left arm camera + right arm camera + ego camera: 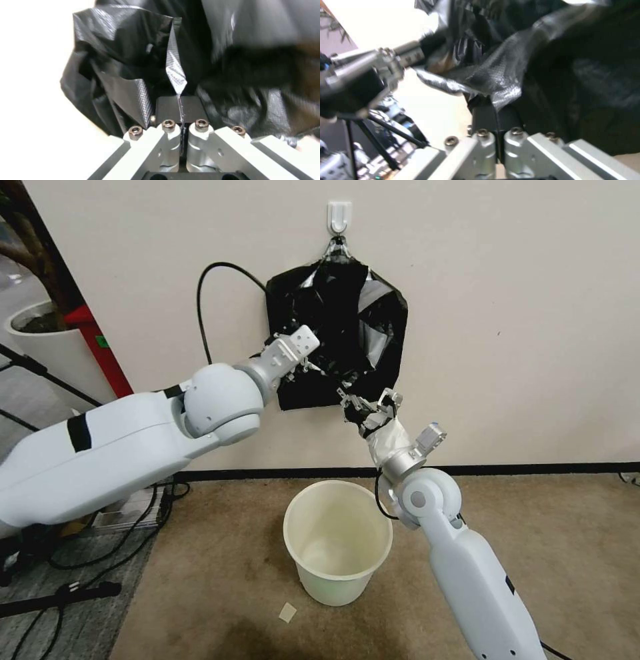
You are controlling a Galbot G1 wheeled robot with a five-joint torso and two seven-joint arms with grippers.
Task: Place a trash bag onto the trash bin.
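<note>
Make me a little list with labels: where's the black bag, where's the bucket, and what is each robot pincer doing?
trash bag: hanging from a white wall hook, above the bin
trash bin: upright on the carpet, no bag in it
left pincer: shut on a fold of the bag
right pincer: shut on the bag's edge

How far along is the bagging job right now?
Done: both grippers have pinched the trash bag; the left gripper is shut on a fold of the plastic, the right gripper on a fold lower down. In hand: the bag hangs from the wall hook. Left: unhook it, open it over the trash bin, which stands unlined below.
</note>
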